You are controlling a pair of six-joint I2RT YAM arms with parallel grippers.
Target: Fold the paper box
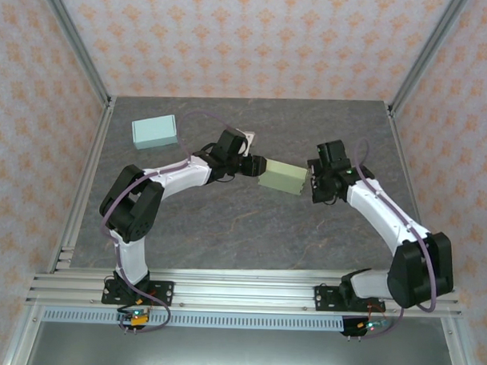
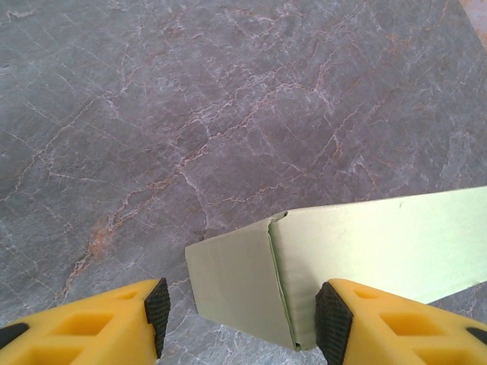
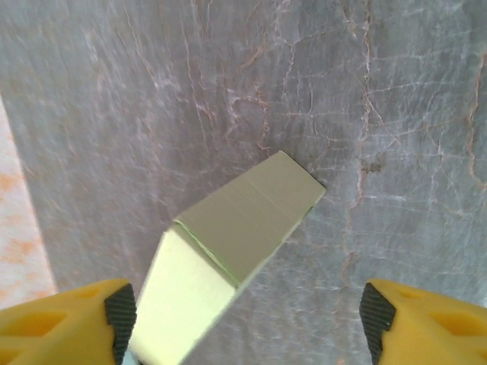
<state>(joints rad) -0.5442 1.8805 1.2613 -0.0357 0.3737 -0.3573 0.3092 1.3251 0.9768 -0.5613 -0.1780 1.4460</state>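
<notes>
The left gripper (image 2: pixel 245 318) has its jaws apart around one end of the paper box (image 2: pixel 365 243). One of its black pads (image 2: pixel 333 323) sits close against the box's side and the other stands clear. The right gripper (image 3: pixel 247 319) is spread wide at the opposite end, with the box nearer one finger, so neither gripper is clamped on anything.

The box lies between the two arms, a little beyond the middle of the table (image 1: pixel 226 230) toward its far edge. It is thin, matte, pale green card with sharp creases and a flap end. It is likely very light, stiff along its folds and easily dented on the flat panels, so it is best held gently at edges and corners.

The table is smooth grey marbled stone. A blue box (image 1: pixel 153 132) sits near its far left corner.
</notes>
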